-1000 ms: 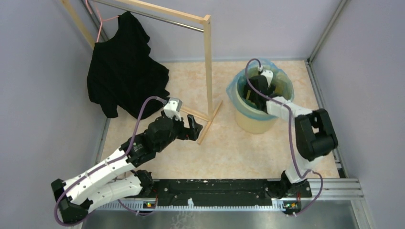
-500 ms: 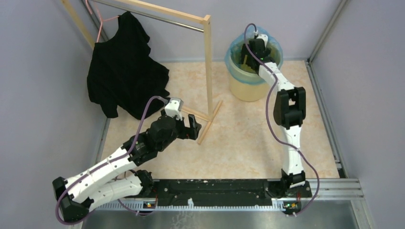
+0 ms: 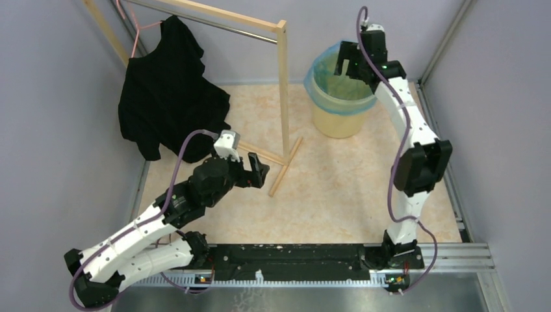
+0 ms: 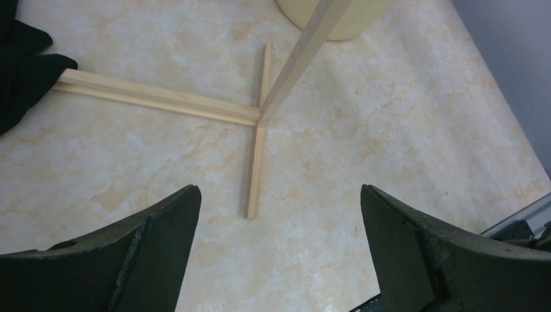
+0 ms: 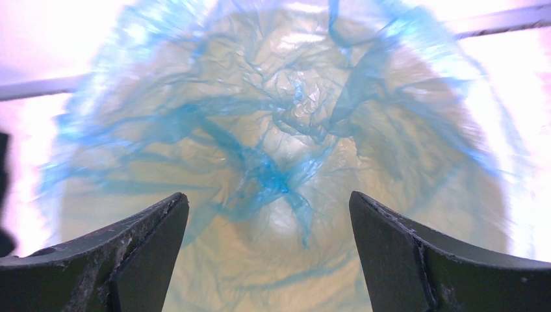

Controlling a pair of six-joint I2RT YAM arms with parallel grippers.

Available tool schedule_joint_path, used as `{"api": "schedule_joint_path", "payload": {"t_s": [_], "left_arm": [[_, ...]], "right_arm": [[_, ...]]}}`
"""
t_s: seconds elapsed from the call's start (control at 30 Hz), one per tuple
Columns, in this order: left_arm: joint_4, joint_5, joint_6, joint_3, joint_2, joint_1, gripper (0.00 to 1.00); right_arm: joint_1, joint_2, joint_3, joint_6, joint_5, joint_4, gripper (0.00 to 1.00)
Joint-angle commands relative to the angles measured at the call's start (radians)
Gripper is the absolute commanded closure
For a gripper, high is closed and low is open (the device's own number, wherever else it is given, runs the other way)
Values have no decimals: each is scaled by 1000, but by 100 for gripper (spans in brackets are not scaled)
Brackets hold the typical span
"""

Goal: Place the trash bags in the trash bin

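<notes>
The trash bin [image 3: 334,120] is a pale yellow bucket standing at the back right of the floor. A thin blue trash bag [image 3: 323,65] lines it and folds over its rim. My right gripper [image 3: 352,62] hangs just above the bin's far rim, open and empty. In the right wrist view the open gripper [image 5: 268,201] looks at a slant into the crumpled blue bag [image 5: 279,175] inside the bin. My left gripper [image 3: 258,170] is open and empty, well above the floor near the rack's foot. In the left wrist view the gripper [image 4: 279,195] has only floor between its fingers, and the bin's base [image 4: 367,10] shows at the top.
A wooden clothes rack [image 3: 282,84] stands left of the bin, its crossed foot [image 4: 256,149] on the floor in front of my left gripper. A black shirt [image 3: 169,97] hangs on it at the left. Grey walls close in the left, back and right sides.
The bin stood nearer at first, then sat farther back. My right gripper has risen out of the bin to above its far rim. My left arm has drawn back slightly to the left.
</notes>
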Motion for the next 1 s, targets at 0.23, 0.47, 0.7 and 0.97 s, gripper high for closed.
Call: {"api": "schedule_joint_path", "payload": {"t_s": [0.23,0.47,0.7,0.97], "left_arm": [[-45,-124,38,128,-32,2,1],[-96,-239,121,280,-21,2,1],[-138,-235,117,474,-30,2,1],[-81,-141,36,509,-107,2,1]], "right_arm": [[185,-749,-587,-19,-178,23,2],[195,-1227,-925,64,-372,-45,1],[195,-1473,-854,29,-247,-216,1],[195,-1476,-676,19,-286,-224,1]]}}
